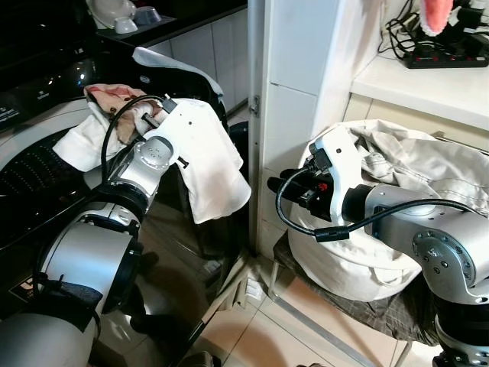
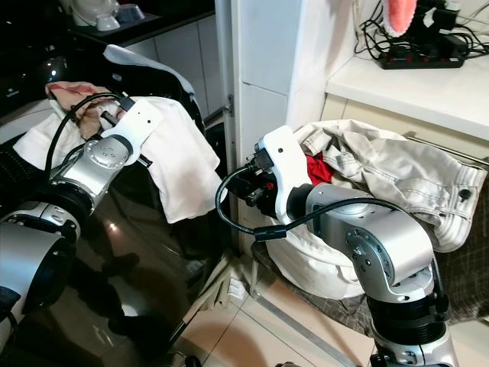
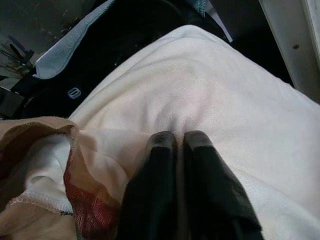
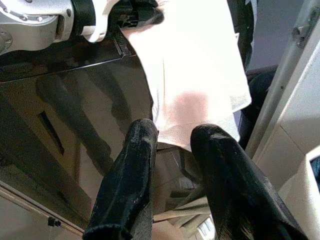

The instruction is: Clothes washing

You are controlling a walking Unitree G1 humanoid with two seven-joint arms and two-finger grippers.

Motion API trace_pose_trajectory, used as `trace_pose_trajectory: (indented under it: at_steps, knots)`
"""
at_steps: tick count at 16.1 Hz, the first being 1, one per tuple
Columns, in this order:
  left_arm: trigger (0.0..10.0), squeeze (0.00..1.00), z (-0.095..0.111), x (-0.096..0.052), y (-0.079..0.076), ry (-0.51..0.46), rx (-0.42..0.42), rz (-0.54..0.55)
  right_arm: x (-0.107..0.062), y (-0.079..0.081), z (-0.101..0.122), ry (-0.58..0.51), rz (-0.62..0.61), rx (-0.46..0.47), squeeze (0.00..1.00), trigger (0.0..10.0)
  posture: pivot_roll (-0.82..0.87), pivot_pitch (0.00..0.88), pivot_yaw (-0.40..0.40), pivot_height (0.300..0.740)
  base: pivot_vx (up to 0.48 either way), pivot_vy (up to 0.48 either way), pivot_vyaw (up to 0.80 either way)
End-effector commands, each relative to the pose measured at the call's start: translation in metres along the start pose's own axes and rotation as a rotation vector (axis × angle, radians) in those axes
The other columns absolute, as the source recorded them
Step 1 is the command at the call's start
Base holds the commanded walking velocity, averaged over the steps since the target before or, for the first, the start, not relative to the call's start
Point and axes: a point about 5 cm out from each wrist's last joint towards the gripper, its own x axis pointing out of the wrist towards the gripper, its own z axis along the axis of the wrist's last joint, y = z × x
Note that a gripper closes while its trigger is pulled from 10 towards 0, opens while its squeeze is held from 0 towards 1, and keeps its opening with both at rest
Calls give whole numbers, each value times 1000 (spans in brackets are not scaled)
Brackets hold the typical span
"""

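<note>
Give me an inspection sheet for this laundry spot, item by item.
Surface: glossy dark washer front, reflective.
Job's things: white garment draped over washer edge; pale clothes heaped in white laundry bag.
Clutter: bowls on dark counter.
End effectors: left end effector shut on white garment; right end effector open, beside the bag.
Cables: power strip with cords on white shelf.
Surroundings: tiled floor, white cabinet.

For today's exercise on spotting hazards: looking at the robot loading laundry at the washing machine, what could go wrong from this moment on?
1. The white cloth hangs over the washing machine edge; it might slide to the floor if the left gripper, closed against it, slips.
2. The right gripper is open and holds nothing beside the laundry basket, so the beige trousers piled on top could spill if bumped.
</note>
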Motion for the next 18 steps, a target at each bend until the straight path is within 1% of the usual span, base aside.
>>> trace_pose_trajectory:
  at_steps: [1, 4, 5, 6, 7, 8, 9, 10, 11, 12, 13, 14, 15, 16, 17, 18]
  knots:
    - [0, 0, -13, -2, 9, 57, 6, 35, -1, -1, 7, -16, 7, -15, 0, 10000, -116, 0, 63, 740, 0, 0, 0]
    - [0, 0, -10, -4, 29, 67, 69, 121, -1, -2, 8, -16, 7, -17, 0, 10000, -113, 0, 56, 740, 0, 0, 0]
    - [0, 0, -6, -6, 43, 66, 102, 178, -1, -2, 8, -16, 7, -19, 0, 10000, -113, 0, 56, 740, 0, 0, 0]
    - [0, 0, -1, -7, 55, 63, 135, 221, -1, -2, 9, -17, 7, -20, 0, 10000, -110, 0, 55, 740, 0, 0, 0]
    - [0, 0, 8, -10, 72, 53, 188, 288, -1, -3, 10, -19, 7, -22, 0, 10000, -110, 0, 55, 740, 0, 0, 0]
    - [0, 0, 15, -13, 85, 44, 222, 339, -1, -3, 11, -21, 6, -23, 0, 10000, -110, 0, 55, 740, 0, 0, 0]
    - [0, 0, 35, -22, 115, 18, 290, 455, -1, -3, 12, -24, 5, -25, 0, 10000, -111, 0, 55, 740, 0, 0, 0]
    - [0, 0, 43, -27, 127, 8, 331, 509, -1, -4, 12, -26, 3, -26, 0, 10000, -112, 0, 53, 740, 0, 0, 0]
    - [0, 0, 63, -45, 164, -14, 458, 687, -1, -6, 13, -31, -8, -28, 0, 10000, -111, 0, 52, 740, 0, 0, 0]
    - [0, 0, 68, -53, 177, -12, 488, 744, -1, -7, 14, -31, -11, -28, 0, 10000, -105, 0, 51, 740, 0, 0, 0]
    - [0, 0, 65, -58, 186, 27, 491, 767, 0, -7, 14, -31, -10, -28, 0, 10000, -104, 0, 53, 740, 0, 0, 0]
    - [0, 0, 63, -53, 180, 52, 559, 720, 1, -6, 13, -30, -5, -28, 0, 10000, -102, 0, 54, 740, 0, 0, 0]
    - [5922, 0, 55, -46, 169, 96, 591, 650, 2, -5, 13, -29, -1, -28, 0, 10000, -103, 0, 56, 740, 0, 0, 0]
    - [10000, 0, 44, -40, 157, 137, 559, 575, 3, -4, 12, -29, 2, -28, 0, 10000, -106, 0, 61, 740, 0, 0, 0]
    - [10000, 0, 35, -35, 146, 150, 503, 522, 3, -4, 12, -30, 4, -27, 0, 10000, -107, 0, 61, 740, 0, 0, 0]
    - [10000, 0, 23, -30, 134, 173, 426, 456, 3, -4, 12, -31, 5, -27, 0, 10000, -109, 0, 63, 740, 0, 0, 0]
